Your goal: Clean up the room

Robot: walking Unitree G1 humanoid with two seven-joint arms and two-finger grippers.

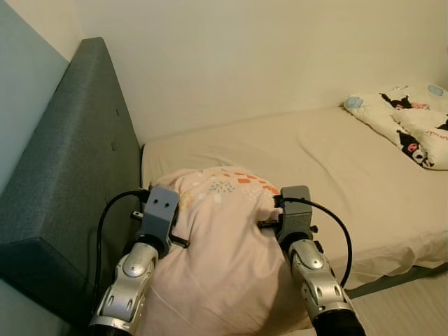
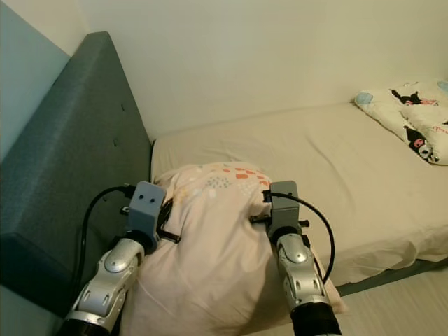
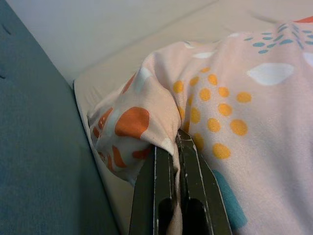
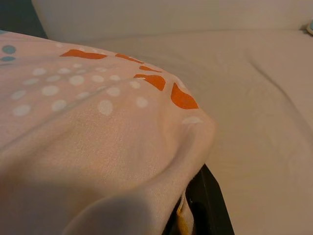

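A pale pink pillow (image 1: 224, 245) with orange, white and teal spots is held up at the head end of the bed (image 1: 329, 161), next to the grey headboard (image 1: 77, 175). Both arms reach to it, one at each side. My left gripper (image 3: 175, 147) is shut on a corner fold of the pillow's cover, on the headboard side. On the other side, my right gripper (image 4: 190, 210) is pinched on the pillow's edge; the cover drapes over its fingers and hides most of them.
A white quilt (image 1: 413, 122) with black cartoon figures lies bunched at the far right of the bed. A plain wall runs behind the bed. A strip of pale floor (image 1: 413, 308) shows at the lower right, beside the bed's edge.
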